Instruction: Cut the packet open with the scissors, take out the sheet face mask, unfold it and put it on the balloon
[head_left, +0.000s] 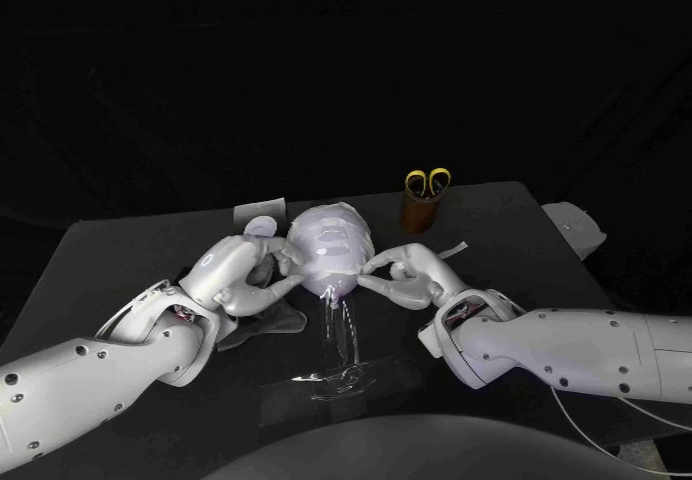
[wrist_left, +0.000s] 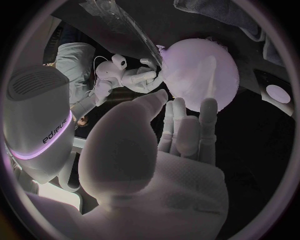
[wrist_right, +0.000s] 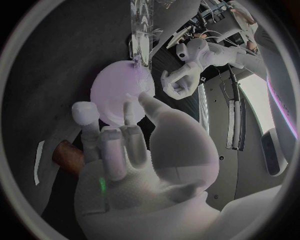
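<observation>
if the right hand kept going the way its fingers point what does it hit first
The balloon wearing the face mask: the right hand points at its side, fingertips seemingly touching.

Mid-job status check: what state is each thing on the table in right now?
Balloon: inflated, sitting on a clear stand.
Sheet face mask: unfolded, draped over the balloon.
Scissors: stowed blades-down in the brown holder.
Left hand: fingertips touching the mask's side.
Right hand: fingertips on the mask's other side; pinch unclear.
</observation>
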